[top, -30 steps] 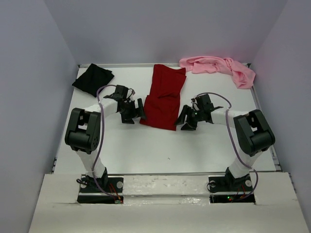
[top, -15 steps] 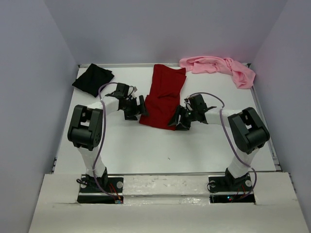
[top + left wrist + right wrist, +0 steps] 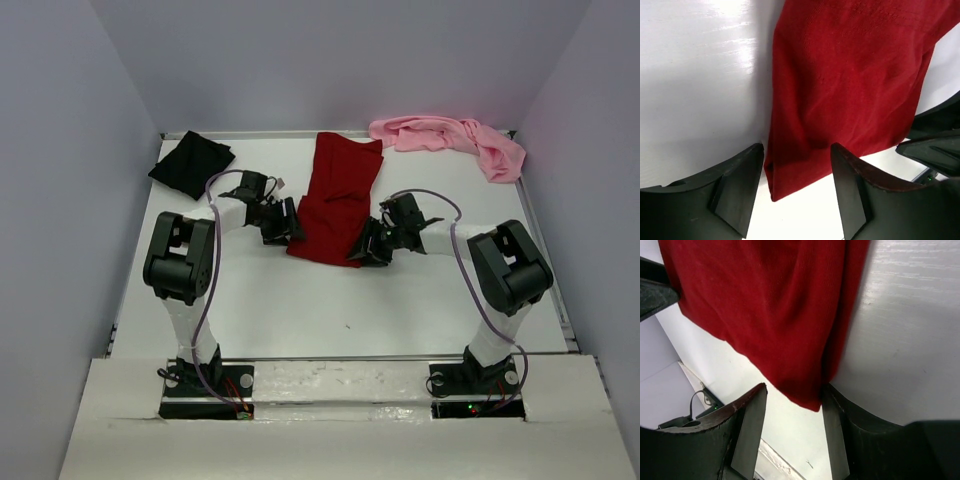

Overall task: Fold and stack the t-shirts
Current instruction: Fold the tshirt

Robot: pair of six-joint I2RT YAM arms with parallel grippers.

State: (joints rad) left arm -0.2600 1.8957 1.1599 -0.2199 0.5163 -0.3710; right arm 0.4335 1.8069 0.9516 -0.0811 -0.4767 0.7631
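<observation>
The dark red t-shirt [image 3: 335, 200] lies folded lengthwise in the middle of the table. My left gripper [image 3: 290, 224] is open at the shirt's near left corner, which sits between its fingers in the left wrist view [image 3: 790, 170]. My right gripper [image 3: 362, 248] is open at the near right corner, which lies between its fingers in the right wrist view [image 3: 805, 390]. The black t-shirt [image 3: 192, 163] lies folded at the far left. The light pink t-shirt [image 3: 450, 140] lies crumpled at the far right.
The white table [image 3: 330, 310] is bounded by grey walls on the left, far and right sides. The opposite arm's gripper shows at the right edge of the left wrist view [image 3: 935, 145].
Both grippers have moved inward toward the dark red shirt, from beside its near corners to straddling them. The shirts have not moved.
</observation>
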